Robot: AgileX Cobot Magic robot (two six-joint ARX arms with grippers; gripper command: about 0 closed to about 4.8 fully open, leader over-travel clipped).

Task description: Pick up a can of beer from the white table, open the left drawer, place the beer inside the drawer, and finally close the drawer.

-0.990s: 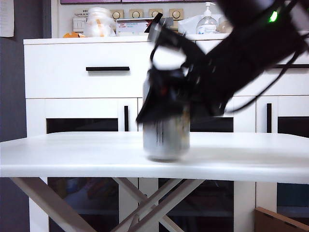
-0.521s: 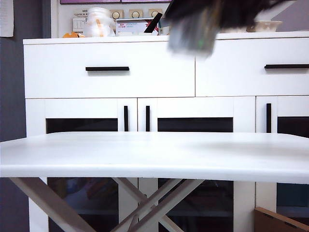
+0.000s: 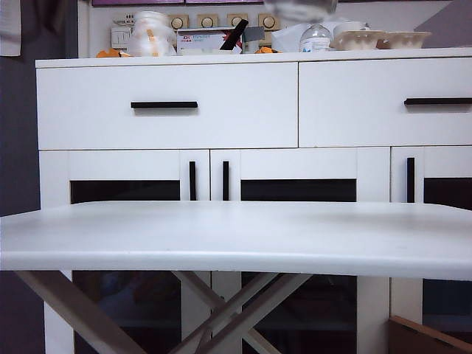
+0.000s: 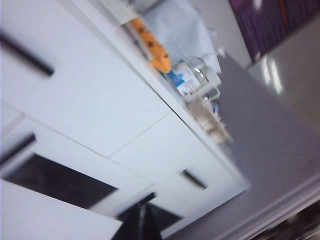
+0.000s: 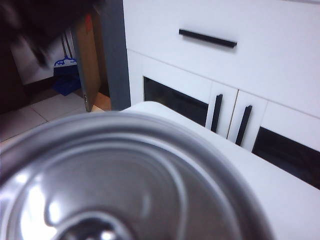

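The can of beer [image 3: 299, 9] hangs in the air at the very top edge of the exterior view, blurred, only its lower part showing. In the right wrist view its silver domed end [image 5: 115, 185] fills most of the picture, held by my right gripper, whose fingers are hidden behind it. The white table [image 3: 236, 236] stands bare. The left drawer [image 3: 96, 110] is closed, with its black bar handle [image 3: 164, 105] at the centre, and shows again beyond the can [image 5: 150, 20]. My left gripper [image 4: 142, 225] is shut and empty, pointing toward the cabinet; it is out of the exterior view.
The twin right drawer [image 3: 369, 118] is closed. Below are glass-panelled doors [image 3: 125, 190] with vertical black handles. Bottles, boxes and bowls [image 3: 380, 38] crowd the cabinet top. A brown box [image 3: 428, 335] sits on the floor at the right.
The can has gone up and a little to the right off the table, from standing on it to the top edge of the view. The dark right arm has left the exterior view.
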